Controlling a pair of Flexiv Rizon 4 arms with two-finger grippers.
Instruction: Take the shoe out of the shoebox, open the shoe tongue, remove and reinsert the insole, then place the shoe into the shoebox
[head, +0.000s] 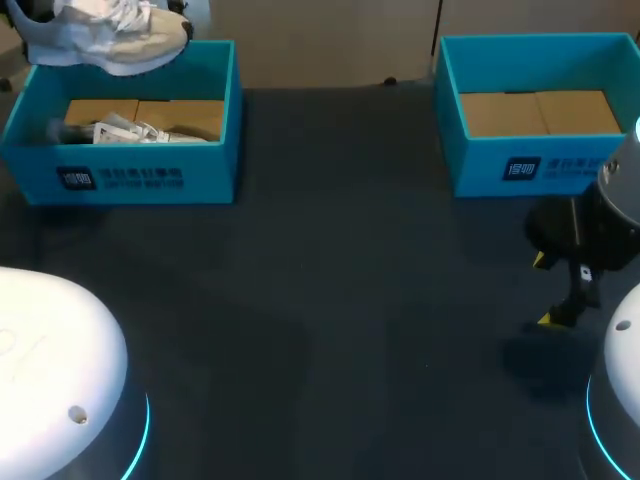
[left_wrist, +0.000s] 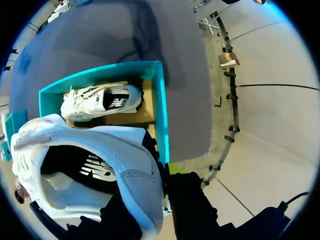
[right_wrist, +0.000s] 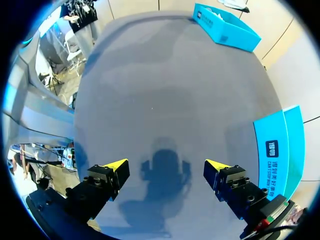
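Observation:
A white and beige shoe (head: 125, 38) hangs over the back rim of the left teal shoebox (head: 150, 180). In the left wrist view my left gripper (left_wrist: 152, 197) is shut on this shoe (left_wrist: 100, 150) at its heel, one black finger on each side. A second white shoe (left_wrist: 100, 101) stands upright on the cardboard floor of the shoebox (left_wrist: 161, 110) below; the head view shows this second shoe (head: 130, 130) too. My right gripper (head: 545, 290) hovers low over the table at the right, open (right_wrist: 166, 165), with nothing between its fingers.
A second teal shoebox (head: 540, 165) stands at the back right, only its cardboard floor showing; its wall (right_wrist: 280, 150) is beside my right gripper. Dark table (head: 330, 300) spreads between the boxes. White arm bases (head: 50, 370) sit at the front corners.

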